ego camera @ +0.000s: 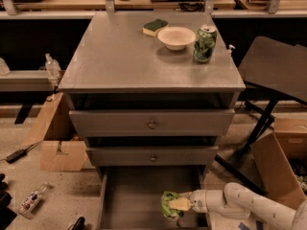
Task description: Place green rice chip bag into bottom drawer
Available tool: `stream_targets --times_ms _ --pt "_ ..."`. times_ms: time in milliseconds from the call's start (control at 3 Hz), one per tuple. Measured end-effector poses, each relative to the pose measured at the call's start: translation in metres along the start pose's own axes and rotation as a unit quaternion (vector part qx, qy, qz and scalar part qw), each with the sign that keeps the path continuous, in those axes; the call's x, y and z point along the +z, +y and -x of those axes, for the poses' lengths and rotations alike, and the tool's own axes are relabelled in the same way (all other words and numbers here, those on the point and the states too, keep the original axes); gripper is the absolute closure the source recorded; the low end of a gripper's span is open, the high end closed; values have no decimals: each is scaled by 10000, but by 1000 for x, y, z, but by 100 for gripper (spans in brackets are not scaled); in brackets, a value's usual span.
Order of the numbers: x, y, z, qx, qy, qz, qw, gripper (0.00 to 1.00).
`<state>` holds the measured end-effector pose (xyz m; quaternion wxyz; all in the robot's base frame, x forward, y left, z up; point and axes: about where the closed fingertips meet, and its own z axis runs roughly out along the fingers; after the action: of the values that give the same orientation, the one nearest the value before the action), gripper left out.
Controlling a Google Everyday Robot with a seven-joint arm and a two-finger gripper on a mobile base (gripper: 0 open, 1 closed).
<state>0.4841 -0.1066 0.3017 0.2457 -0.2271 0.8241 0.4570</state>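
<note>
The green rice chip bag (169, 205) is a small crumpled green foil bag, held low inside the open bottom drawer (129, 195), near its right front part. My gripper (181, 204) reaches in from the lower right on a white arm and is opening at the bag, with a tan finger pad across its right side. I cannot tell whether the bag touches the drawer's grey floor. The two shallower drawers above, each with a small round knob, are closed.
On the cabinet top (124, 56) stand a green-and-yellow sponge (155, 27), a white bowl (176, 37) and a green drink can (205, 43). Cardboard boxes sit at the left (57, 143) and right (278, 166). A black chair (273, 71) stands at the right.
</note>
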Motion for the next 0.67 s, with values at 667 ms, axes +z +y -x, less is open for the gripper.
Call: stream_targets --times_ms 667 --pt "5 3 -1 3 17 48 10000 0"
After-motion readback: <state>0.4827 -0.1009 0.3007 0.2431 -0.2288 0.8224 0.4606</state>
